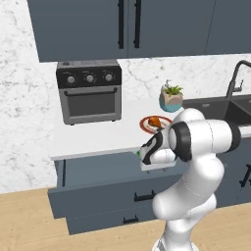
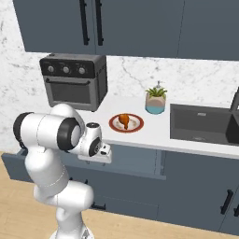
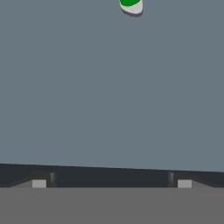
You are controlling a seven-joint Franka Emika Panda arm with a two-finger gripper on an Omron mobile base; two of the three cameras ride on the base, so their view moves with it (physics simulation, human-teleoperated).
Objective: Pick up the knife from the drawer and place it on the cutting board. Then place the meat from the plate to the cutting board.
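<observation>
Inside open drawer [image 1: 93, 184]: gripper [image 3: 111, 183] hanging over bare floor, fingers spread, gripping nothing. Knife [image 3: 131, 5] lying well ahead, green handle end peeking at hand view's top edge; long axis not showing.

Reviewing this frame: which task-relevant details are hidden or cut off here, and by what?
- Knife: in the hand view just a green-and-pale end shows; the top edge cuts off the rest.
- Knife in the left base view: a green speck beside the robot's wrist, which covers the rest.
- Drawer inside: the counter and arm hide most of it in both base views.
- Gripper: tips sit far apart, nothing between.
- Meat on the plate: too small for detail.
</observation>
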